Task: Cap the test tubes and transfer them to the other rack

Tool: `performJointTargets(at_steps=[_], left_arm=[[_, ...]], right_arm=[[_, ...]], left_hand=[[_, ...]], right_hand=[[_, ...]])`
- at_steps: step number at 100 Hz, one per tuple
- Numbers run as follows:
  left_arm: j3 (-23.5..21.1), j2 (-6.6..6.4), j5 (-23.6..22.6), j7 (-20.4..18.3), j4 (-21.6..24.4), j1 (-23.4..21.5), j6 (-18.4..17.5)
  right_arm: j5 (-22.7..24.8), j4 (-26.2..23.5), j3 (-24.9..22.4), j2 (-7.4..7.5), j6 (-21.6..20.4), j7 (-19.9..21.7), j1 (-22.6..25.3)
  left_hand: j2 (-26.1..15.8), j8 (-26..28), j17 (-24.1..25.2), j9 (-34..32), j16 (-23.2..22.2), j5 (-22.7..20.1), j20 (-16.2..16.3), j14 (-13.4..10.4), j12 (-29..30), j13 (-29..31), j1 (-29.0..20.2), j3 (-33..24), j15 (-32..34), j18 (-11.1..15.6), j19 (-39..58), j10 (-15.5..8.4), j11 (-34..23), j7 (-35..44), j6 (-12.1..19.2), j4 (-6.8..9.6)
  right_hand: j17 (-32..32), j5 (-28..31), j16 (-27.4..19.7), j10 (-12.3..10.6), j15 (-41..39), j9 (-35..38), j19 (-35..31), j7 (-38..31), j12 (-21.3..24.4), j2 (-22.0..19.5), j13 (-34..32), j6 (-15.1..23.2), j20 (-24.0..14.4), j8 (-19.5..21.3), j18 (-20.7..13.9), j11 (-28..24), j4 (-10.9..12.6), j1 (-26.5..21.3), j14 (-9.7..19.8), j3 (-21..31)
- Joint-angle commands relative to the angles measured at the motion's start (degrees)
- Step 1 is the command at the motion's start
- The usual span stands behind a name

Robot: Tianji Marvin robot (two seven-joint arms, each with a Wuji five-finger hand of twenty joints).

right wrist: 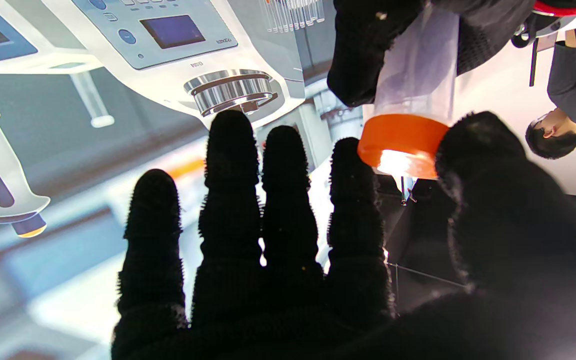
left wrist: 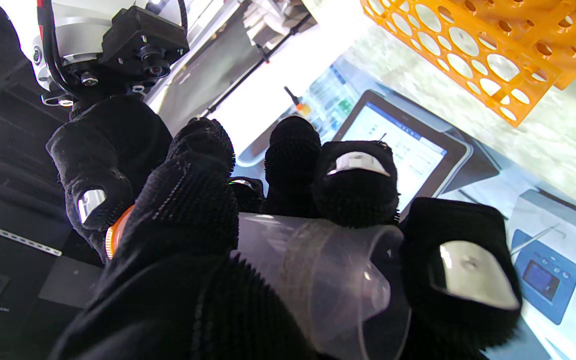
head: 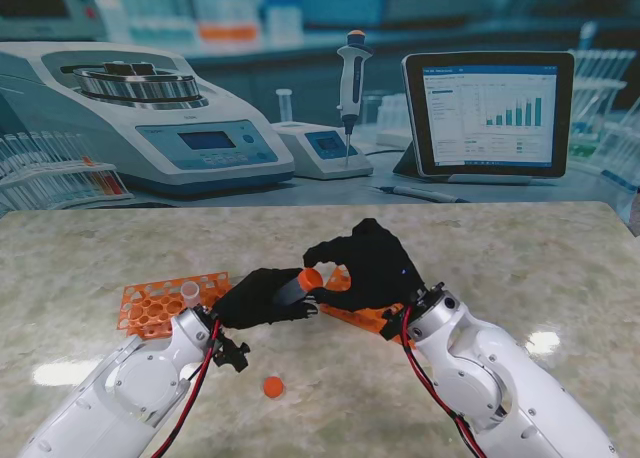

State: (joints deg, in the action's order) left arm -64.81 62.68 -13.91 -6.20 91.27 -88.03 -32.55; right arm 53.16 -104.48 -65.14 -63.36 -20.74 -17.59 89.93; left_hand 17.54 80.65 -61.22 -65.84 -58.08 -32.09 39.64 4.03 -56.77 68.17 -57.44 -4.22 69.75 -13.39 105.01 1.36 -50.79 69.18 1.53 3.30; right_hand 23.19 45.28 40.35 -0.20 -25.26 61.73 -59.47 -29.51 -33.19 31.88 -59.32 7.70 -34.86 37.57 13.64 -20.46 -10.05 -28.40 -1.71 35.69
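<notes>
Marble table [head: 520,268], lab backdrop behind; two gloved hands meet over it.
From the stand, the left hand [head: 262,296] grips a tube [head: 292,290] while the right hand [head: 368,268] pinches its orange cap [head: 311,277]; racks [head: 160,303] lie behind, a loose cap [head: 273,386] nearer me. Left wrist: fingers [left wrist: 353,185] wrap the clear tube [left wrist: 318,270]. Right wrist: thumb and forefinger hold the cap [right wrist: 402,145]; the other fingers [right wrist: 230,165] are spread.

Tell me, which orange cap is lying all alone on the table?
The loose orange cap nearest to me, lying flat on the table between the two arms. The other cap sits on the tube the left hand holds up, pinched by the right hand.
</notes>
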Motion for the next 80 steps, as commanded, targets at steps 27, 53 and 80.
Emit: performJointTargets(at_steps=[27, 53, 80], left_arm=[[0.1, 0.00, -0.1, -0.2, 0.4, -0.2, 0.0], [0.2, 0.00, -0.1, -0.1, 0.4, -0.1, -0.2], [0.1, 0.04, -0.2, 0.1, 0.4, -0.3, -0.6]], right_arm=[[0.0, 0.6, 0.6, -0.37, 0.0, -0.8, 0.0], [0.3, 1.0, 1.2, -0.51, -0.4, -2.1, -0.2], [0.4, 1.8, 1.9, -0.61, 0.1, -2.8, -0.7]], left_hand=[[-3.1, 1.8, -1.1, -0.6, -0.8, 0.2, -0.1, -2.2, -0.9, 3.7, -1.6, -0.2, 1.8, 7.9, 10.6, -2.4, -1.2, 1.3, 2.8, -0.22], [-3.2, 1.8, -1.1, -0.6, -0.8, 0.1, -0.1, -2.2, -0.9, 3.7, -1.6, -0.2, 1.8, 7.9, 10.6, -2.4, -1.2, 1.3, 2.8, -0.21], [-3.2, 1.8, -1.1, -0.6, -0.8, 0.2, -0.1, -2.2, -0.9, 3.7, -1.6, -0.2, 1.8, 7.9, 10.6, -2.4, -1.2, 1.3, 2.8, -0.24]], right_hand=[[0.9, 0.1, 1.0, -1.9, -2.5, 3.0, -1.8, -8.8, -1.8, 1.7, -3.2, 4.0, -1.2, -2.8, -0.1, -1.7, -2.5, -6.5, 1.5, -0.2], [2.9, 0.1, 2.0, -2.9, -5.0, 6.5, -3.1, -18.4, -3.3, 2.8, -6.4, 7.8, -1.3, -6.6, -0.6, -3.8, -3.1, -9.8, 2.0, -1.1], [4.3, 2.7, 2.5, -3.9, -6.6, 9.2, -4.0, -20.8, -5.9, 2.9, -8.8, 10.5, -1.3, -6.1, -1.1, -5.9, -3.3, -11.5, 2.6, -0.2]])
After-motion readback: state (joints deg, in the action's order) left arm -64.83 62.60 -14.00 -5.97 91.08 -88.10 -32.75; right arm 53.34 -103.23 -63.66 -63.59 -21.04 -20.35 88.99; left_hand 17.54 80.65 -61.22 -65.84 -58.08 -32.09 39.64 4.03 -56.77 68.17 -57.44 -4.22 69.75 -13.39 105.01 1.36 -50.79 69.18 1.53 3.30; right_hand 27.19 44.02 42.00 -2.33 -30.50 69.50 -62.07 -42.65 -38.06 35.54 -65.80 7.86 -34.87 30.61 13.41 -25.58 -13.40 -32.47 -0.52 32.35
